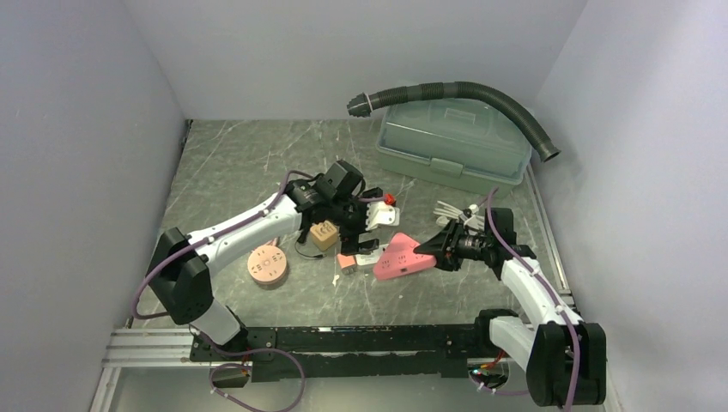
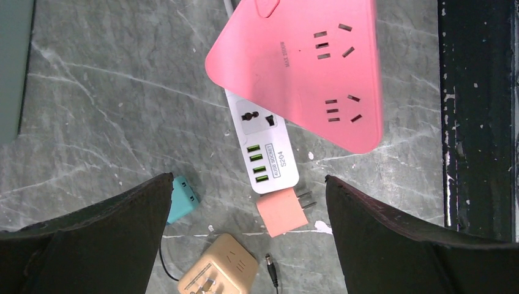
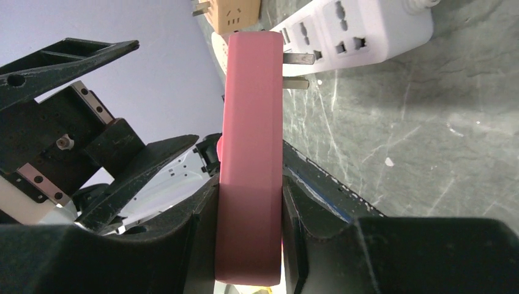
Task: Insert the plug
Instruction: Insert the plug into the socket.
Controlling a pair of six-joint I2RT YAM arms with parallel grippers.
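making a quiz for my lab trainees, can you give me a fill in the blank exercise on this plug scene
1. The right gripper is clamped on the triangular power strip, whose colour is ____.
2. The left gripper holds nothing, and its jaws stand ____.
3. The white power strip on the table has a row of ____ green USB ports.

Missing words: pink; open; four.

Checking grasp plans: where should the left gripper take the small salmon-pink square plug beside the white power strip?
Probably from above: pinch the salmon-pink square plug by the two body edges flanking its prongs, since it lies flat, prongs pointing sideways. The white power strip crowds one edge.
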